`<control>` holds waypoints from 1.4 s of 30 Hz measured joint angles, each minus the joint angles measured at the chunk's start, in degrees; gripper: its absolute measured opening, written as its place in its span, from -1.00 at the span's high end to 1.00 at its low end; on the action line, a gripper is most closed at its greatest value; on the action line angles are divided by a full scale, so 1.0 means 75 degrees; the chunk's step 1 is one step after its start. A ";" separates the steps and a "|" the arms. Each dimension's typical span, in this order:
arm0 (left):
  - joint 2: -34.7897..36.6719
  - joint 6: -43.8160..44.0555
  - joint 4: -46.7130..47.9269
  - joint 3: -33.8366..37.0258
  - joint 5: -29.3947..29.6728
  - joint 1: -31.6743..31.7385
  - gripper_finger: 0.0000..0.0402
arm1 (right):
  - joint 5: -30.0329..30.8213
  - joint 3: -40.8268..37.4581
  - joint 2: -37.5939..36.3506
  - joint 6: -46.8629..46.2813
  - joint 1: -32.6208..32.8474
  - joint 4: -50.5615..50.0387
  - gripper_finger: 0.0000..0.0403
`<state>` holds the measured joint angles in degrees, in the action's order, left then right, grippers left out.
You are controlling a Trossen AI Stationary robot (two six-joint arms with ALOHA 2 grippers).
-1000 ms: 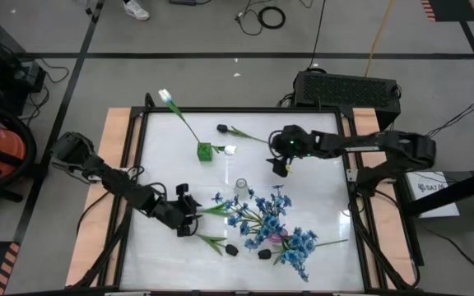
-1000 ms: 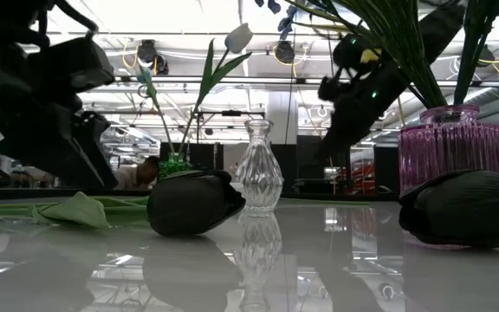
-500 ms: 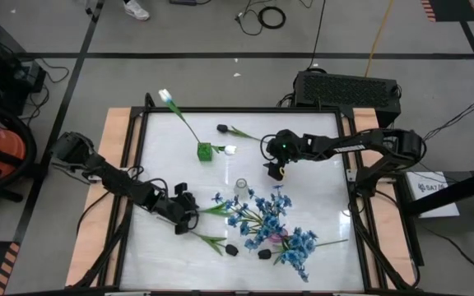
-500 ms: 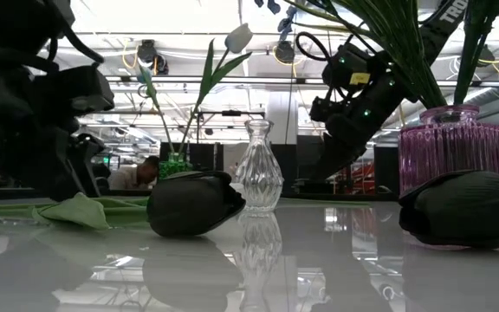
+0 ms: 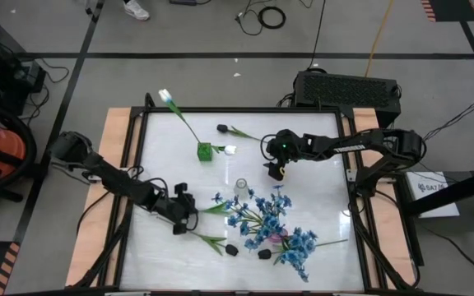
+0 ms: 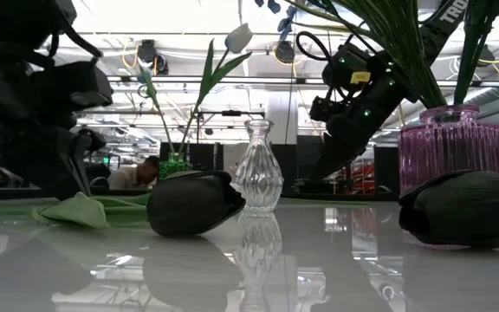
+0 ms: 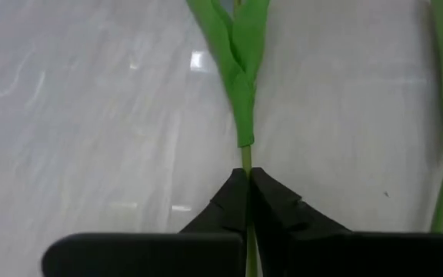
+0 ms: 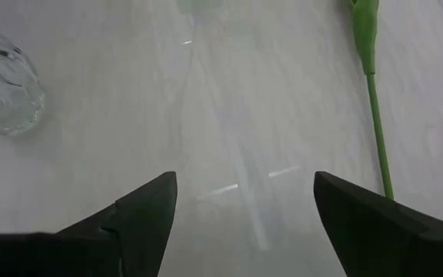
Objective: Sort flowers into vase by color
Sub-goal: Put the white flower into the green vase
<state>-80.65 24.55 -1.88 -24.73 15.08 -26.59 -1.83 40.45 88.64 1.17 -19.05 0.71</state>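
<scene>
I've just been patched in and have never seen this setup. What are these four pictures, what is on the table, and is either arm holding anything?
Two dark robot arms work at a white table. One picture looks straight down on it, one looks level across the tabletop, and two come from cameras on the arms' wrists.

On the table stand a small clear vase, a pink vase of blue flowers and a green vase with a white tulip. Black tulips lie loose.

The left gripper is shut on a green stem lying on the table. The right gripper is open and empty, above bare table near another stem.
</scene>
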 joint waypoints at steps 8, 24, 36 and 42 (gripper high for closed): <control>0.2009 -0.0129 0.2188 -0.0520 -0.0028 -0.0014 0.97 | 0.0001 0.0000 -0.0003 0.0023 0.0000 -0.0006 -0.48; 0.6814 -0.1875 0.3992 -0.1667 0.2919 -0.0423 0.99 | 0.0004 0.0000 -0.0003 -0.0053 0.0000 -0.0021 -0.48; 0.6919 -0.6789 -0.1578 -0.1595 0.3187 -0.0111 0.99 | 0.0001 0.0000 -0.0003 -0.0128 0.0006 -0.0006 -0.48; 0.5958 -0.7344 -0.3821 -0.1432 0.2329 0.0833 0.99 | 0.0004 0.0000 -0.0003 -0.0124 0.0003 0.0003 -0.48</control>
<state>-35.96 -30.53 -30.53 -35.47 32.55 -20.34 -1.80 40.45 88.62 0.24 -19.03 0.73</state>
